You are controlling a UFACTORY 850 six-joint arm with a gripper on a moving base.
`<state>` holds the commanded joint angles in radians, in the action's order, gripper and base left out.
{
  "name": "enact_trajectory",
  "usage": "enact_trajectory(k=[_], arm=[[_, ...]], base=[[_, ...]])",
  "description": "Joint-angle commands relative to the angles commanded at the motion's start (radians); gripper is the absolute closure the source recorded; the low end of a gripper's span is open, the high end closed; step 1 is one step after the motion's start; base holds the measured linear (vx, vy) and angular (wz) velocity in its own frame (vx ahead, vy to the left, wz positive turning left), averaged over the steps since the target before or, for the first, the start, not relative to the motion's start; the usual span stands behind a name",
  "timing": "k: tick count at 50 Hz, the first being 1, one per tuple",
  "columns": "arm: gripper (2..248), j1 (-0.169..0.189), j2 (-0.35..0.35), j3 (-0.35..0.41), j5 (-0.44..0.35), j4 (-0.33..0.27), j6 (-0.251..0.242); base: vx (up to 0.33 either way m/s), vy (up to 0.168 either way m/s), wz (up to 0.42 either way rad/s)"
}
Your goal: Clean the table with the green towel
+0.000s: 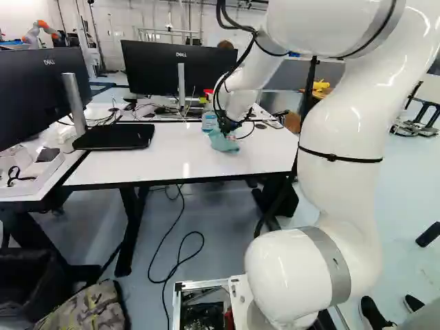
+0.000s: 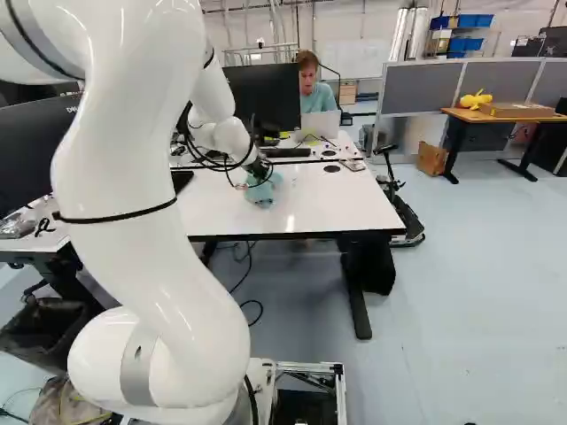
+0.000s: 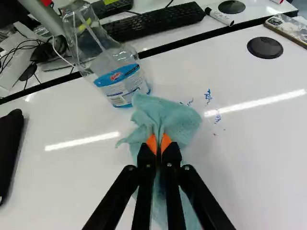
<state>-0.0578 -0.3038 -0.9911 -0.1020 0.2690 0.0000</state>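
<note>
Teal-green towel [image 3: 168,115] is in the gripper [image 1: 227,126], pinched: both orange pads [image 3: 151,143] press on it from 2 sides, fingertips nearly together w/ bunched cloth btwn. Towel's on the white table [image 1: 124,168], crumpled, part fanned out ahead of the fingertips, part trailing back under the fingers.

Arm [image 1: 337,137] reaches fwd over the table, wrist angled down, w/ black cables looped around it.

Clear spray bottle [image 3: 117,79] w/ blue label stands upright just beyond the towel, approx at its far edge; can't tell if they touch. Blue pen marks [image 3: 208,97] on the tabletop beside the towel, on the side toward the black round cap [image 3: 265,47]. Few smaller marks nearby, incl. one tiny reddish dot. Cap sits flush-ish in the table, well apart from the cloth. Phone [image 3: 288,28] in a clear case lies past the cap, by the table's far edge.

Far side of the dark gap, on the next desk: black keyboard [image 3: 158,21], w/ a white marker [image 3: 219,16] at its end, plus another round cap [image 3: 231,6]. Black monitor [image 1: 168,67] stands behind. Flat black object [image 1: 113,137] is at the table's left end in L base view.
</note>
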Motion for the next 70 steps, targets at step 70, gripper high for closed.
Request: enact_trajectory(k=[70], arm=[[219, 0.022, -0.137, -0.108, 0.000, 0.000, 0.000]], base=[[0.000, 0.000, 0.000]])
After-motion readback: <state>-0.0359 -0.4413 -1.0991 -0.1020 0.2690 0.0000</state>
